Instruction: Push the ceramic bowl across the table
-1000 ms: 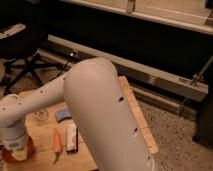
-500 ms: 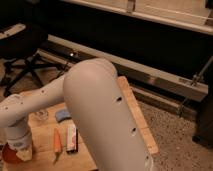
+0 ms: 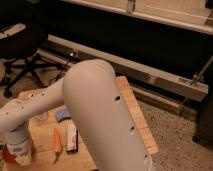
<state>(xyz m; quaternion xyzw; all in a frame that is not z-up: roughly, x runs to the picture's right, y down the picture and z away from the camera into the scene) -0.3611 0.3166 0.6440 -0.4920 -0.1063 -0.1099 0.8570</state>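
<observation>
At the near-left corner of the light bamboo-plank bench (image 3: 42,136), only a glossy orange-red sliver of the round ceramic bowl (image 3: 5,153) shows. My white tool (image 3: 19,152) sits right over it; apart or together, I cannot tell. Rightward lie an orange carrot-like stick (image 3: 57,140) and a red-and-white packet (image 3: 72,137).

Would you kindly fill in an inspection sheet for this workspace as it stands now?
Surface: light bamboo-wood table, largely hidden by the white robot arm.
Job's things: orange-red ceramic bowl at the picture's lower left, partly hidden behind the gripper.
Clutter: orange carrot-shaped item, white-and-red packet, small blue object.
Grippers: gripper pointing down next to the bowl.
Cables: nothing seen.
Surroundings: black office chair, long metal floor rail.
</observation>
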